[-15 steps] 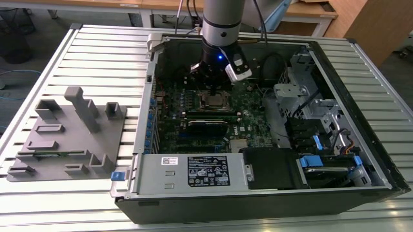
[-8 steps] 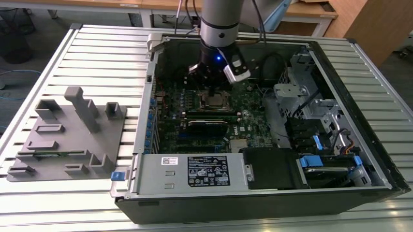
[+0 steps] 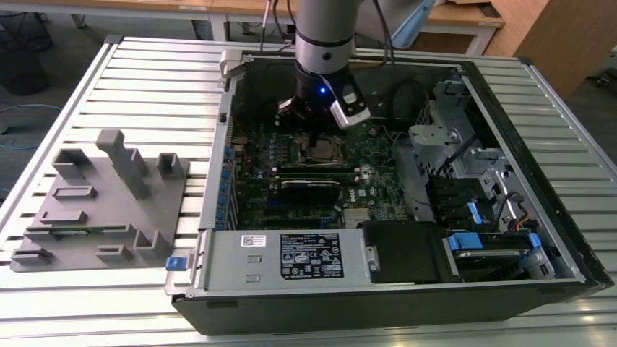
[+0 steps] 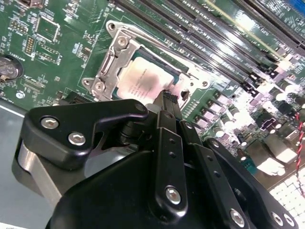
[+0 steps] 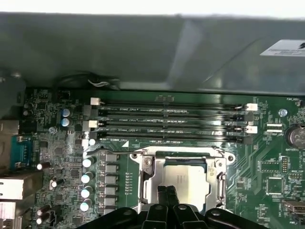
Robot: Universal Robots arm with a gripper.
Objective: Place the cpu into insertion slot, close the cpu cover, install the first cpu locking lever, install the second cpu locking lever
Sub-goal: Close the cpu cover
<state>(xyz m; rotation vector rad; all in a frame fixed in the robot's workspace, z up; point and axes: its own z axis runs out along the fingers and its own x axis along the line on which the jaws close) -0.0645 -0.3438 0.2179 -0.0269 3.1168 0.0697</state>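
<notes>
Second wrist view, straight onto the cpu (image 4: 140, 81): lying flat in the insertion slot (image 4: 159, 58), pale metal top up, dark socket edge peeking out along one side. Framed by the cpu cover (image 4: 110, 64), silvery plate down around the chip, metal top showing through its window. Right at the chip's edge, the gripper (image 4: 170, 101): black fingers (image 4: 164, 107) pressed together, gripping nothing, tips at the cpu's rim; touching or just clear, cannot tell.

Same story in the first wrist view: cpu (image 5: 187, 183) square in the slot (image 5: 183, 159), cover (image 5: 147, 177) lying around it, gripper (image 5: 167, 192) with tips drawn together over the chip's edge. Around the socket, green circuit board (image 5: 119, 167). Just beside the cover, a column of silver-topped capacitors (image 5: 86, 177). Beyond the socket, four long black memory slots (image 5: 171, 125) running parallel. Off near the board's edge, a coin battery (image 5: 296, 136).

Over to the exterior view: arm (image 3: 323, 36) reaching down into the open computer case (image 3: 386, 307), gripper (image 3: 313, 136) low over the cpu (image 3: 323, 150) in the middle of the board. Along the case's near wall, a silver power supply box (image 3: 289, 256). Outside the case, on the exterior view's left, a grey fixture block (image 3: 97, 210) sitting on the slatted metal table (image 3: 144, 72), well apart from the socket.
</notes>
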